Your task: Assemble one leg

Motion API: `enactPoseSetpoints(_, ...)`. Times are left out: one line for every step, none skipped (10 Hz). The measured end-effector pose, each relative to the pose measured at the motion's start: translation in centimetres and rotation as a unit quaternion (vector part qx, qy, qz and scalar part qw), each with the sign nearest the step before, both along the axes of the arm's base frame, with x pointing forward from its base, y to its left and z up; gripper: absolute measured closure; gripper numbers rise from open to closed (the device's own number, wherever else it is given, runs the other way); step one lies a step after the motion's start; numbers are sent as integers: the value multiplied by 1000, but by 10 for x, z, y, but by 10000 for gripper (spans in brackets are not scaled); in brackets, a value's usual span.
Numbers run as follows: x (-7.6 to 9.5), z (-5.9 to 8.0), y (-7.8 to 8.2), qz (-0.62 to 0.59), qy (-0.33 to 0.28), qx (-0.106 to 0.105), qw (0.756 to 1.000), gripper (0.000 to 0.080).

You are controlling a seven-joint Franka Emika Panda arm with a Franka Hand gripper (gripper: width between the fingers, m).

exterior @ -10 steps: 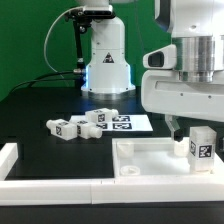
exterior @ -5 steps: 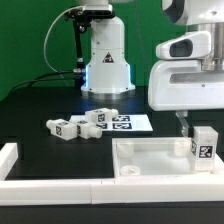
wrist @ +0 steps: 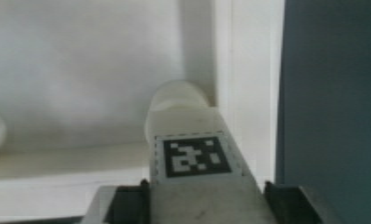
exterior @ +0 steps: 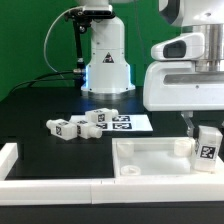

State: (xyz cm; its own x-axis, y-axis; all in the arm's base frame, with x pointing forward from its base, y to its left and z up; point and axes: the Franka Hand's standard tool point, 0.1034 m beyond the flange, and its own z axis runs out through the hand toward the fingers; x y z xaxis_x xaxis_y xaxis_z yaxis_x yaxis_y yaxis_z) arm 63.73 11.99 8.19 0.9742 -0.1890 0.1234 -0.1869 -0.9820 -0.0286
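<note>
My gripper [exterior: 205, 135] is shut on a leg [exterior: 208, 147], a white stubby post with a black-and-white tag, and holds it upright over the right end of the wide white rimmed panel [exterior: 150, 158]. In the wrist view the leg [wrist: 194, 140] sits between my two dark fingers [wrist: 121, 203], tag facing the camera, above the panel's rim [wrist: 244, 70]. Several more white legs [exterior: 82, 124] lie loose on the black table at the middle left.
The marker board [exterior: 128, 123] lies behind the loose legs. The robot's base [exterior: 105, 60] stands at the back. A white rail [exterior: 50, 186] runs along the table's front edge, with a raised corner at the exterior view's left.
My gripper with the leg has shifted a little toward the exterior view's right and slightly up. The loose legs and the panel have not moved.
</note>
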Motion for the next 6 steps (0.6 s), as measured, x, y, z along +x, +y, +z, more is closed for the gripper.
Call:
enactPoseSetpoints(0,-1,-2,-58,-1,10,998,503)
enactPoseSetpoints(0,-2,-8,-126,2,22,992,503)
enactPoseSetpoints(-1,-2,-6,-182,7,31,983,503)
enactPoseSetpoints(-2,-3,-5,-267,12,44,963,509)
enactPoseSetpoints(-2,-4,-4,-340,15,58,938,509)
enactPoseSetpoints(-2,-4,-4,-373,17,67,925,509)
